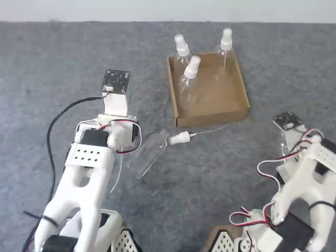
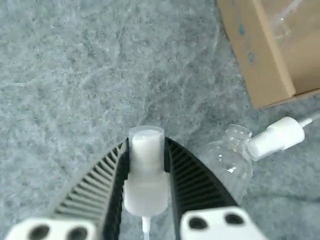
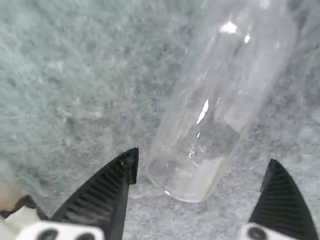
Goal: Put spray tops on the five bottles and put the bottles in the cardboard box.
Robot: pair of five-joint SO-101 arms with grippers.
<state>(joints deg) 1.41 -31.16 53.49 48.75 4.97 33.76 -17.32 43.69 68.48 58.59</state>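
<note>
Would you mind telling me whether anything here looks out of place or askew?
Yes: one open bottle lies on its side on the carpet beside the cardboard box, a loose spray top lying at its neck, tube pointing away.

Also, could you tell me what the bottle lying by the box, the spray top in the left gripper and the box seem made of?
The bottle looks like clear glossy plastic, perhaps glass: the carpet shows through and glints sit on it. The spray top in the left gripper seems smooth matte white plastic. The box is dull brown cardboard with thin flat walls.
</note>
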